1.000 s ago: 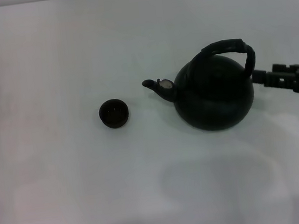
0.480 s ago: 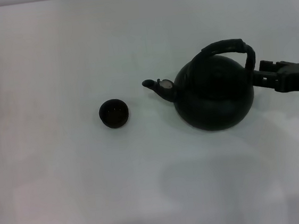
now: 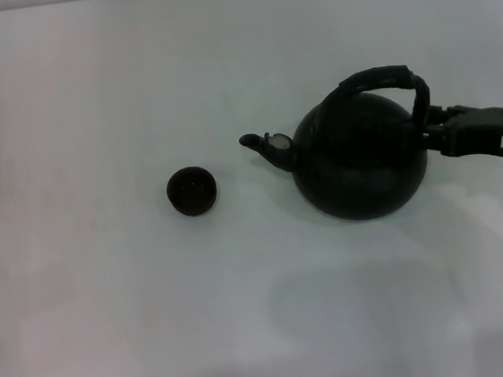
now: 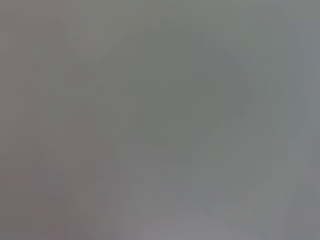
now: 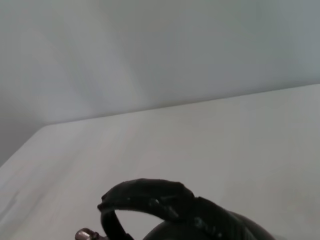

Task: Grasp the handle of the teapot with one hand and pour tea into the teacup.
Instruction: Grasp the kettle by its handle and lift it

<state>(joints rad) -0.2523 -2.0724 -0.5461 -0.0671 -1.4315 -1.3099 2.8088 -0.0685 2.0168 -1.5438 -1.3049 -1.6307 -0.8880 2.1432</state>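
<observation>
The matte-black teapot [image 3: 361, 163] stands upright on the white table, right of centre, its spout [image 3: 260, 144] with a silvery cap pointing left at the teacup [image 3: 191, 191]. That small dark cup sits alone, a short gap from the spout. The ribbed black handle [image 3: 382, 78] arches over the pot. My right gripper [image 3: 432, 130] reaches in from the right edge and sits against the handle's right end, just above the pot's shoulder. In the right wrist view the handle [image 5: 160, 200] arches close by over the teapot [image 5: 200, 232]. My left gripper is out of view.
The white table [image 3: 89, 97] stretches to the left and front of the cup and pot. The table's far edge [image 5: 200, 102] meets a pale wall. The left wrist view shows only a plain grey blur.
My right gripper has moved left from the right edge until it reaches the handle's right end. Teapot and teacup have not moved.
</observation>
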